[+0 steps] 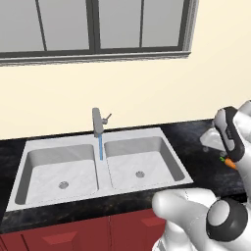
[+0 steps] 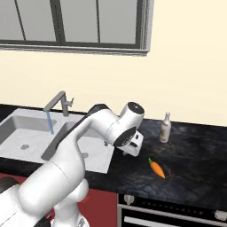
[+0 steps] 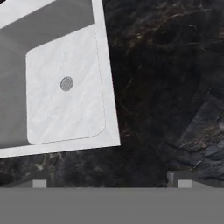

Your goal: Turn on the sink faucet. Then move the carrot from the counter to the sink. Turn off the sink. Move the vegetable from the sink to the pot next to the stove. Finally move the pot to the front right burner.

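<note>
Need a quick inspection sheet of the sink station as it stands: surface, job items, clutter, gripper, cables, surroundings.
Surface: black marbled counter over red cabinet fronts.
Sink faucet: running; a blue stream falls near the divider of the sink.
Carrot: lying on the counter right of the sink, untouched.
Stove: knobs show at the lower edge of the right base view; cooktop not seen.
Clutter: pale bottle upright near the wall, behind the carrot.
Gripper: open, empty, above the counter just right of the sink, short of the carrot.
Cables: nothing seen.
Surroundings: cream wall, dark-framed window above the sink.
</note>
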{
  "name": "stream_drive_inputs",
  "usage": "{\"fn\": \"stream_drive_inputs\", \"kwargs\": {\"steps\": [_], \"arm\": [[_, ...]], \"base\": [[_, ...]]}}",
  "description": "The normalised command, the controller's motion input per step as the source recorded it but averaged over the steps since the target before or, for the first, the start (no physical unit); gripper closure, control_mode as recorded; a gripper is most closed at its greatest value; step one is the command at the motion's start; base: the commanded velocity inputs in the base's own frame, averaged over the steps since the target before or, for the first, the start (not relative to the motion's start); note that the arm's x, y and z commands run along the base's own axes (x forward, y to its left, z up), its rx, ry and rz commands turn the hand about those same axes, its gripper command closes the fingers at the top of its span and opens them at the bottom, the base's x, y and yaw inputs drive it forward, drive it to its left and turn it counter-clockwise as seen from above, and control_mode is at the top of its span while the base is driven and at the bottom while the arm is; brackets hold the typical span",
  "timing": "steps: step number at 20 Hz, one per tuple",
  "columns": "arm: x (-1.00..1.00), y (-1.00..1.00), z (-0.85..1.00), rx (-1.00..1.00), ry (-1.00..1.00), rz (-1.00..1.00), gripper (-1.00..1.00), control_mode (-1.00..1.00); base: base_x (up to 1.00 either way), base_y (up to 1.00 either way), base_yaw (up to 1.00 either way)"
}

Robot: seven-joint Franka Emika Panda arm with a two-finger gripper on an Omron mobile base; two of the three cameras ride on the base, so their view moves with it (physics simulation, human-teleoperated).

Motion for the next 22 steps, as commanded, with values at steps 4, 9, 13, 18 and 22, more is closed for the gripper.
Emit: {"fn": "stream_drive_inputs", "kwargs": {"steps": [4, 9, 13, 18, 22], "arm": [[-0.01, -0.79, -0.15, 0.0, 0.12, 0.0, -1.0, -1.0], [0.0, -0.66, -0.34, 0.0, 0.06, 0.0, -1.0, -1.0], [0.0, -0.53, -0.37, 0.0, -0.01, 0.03, -1.0, -1.0], [0.06, -0.48, -0.12, 0.0, -0.01, 0.13, -1.0, -1.0], [0.24, -0.38, -0.11, -0.03, 0.0, 0.14, -1.0, -1.0]], "base": [[0.0, 0.0, 0.0], [0.0, 0.0, 0.0], [0.0, 0.0, 0.0], [0.0, 0.0, 0.0], [0.0, 0.0, 0.0]]}}
